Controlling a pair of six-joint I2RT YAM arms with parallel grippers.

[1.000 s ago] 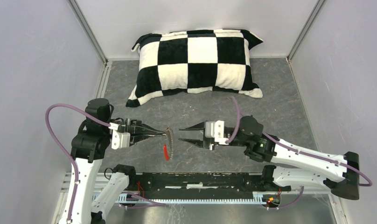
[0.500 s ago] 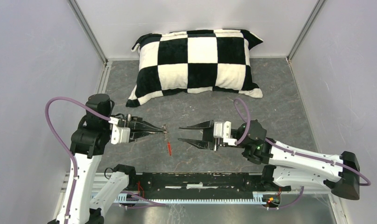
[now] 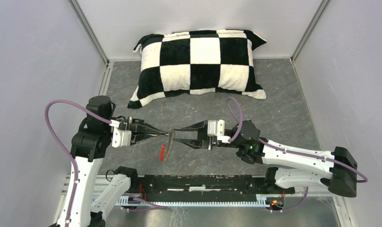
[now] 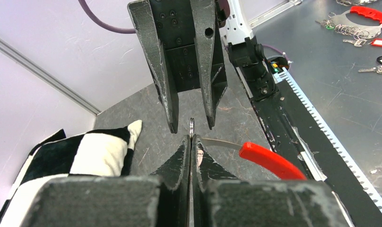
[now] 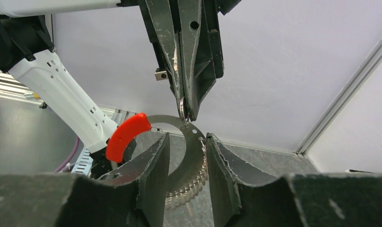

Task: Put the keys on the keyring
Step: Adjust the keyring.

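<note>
While holding up the keyring [image 3: 169, 142] over the grey worktop [image 3: 274, 109], meeting tip to tip.
Pinched at its top end in the tightly shut left claw [image 3: 166, 133] and hanging down from there, with the red bit [image 3: 162, 152] low down on the left arm's side. Straddled up top by the half-open right claw [image 3: 174, 135] and not clearly gripped by it. Hard to tell whether touched at all. Far behind, by the back wall, a black-and-white checked pillow [image 3: 198, 61].

Top camera looks down from behind; close wrist cameras face each other across the keyring [image 5: 196, 146].
</note>
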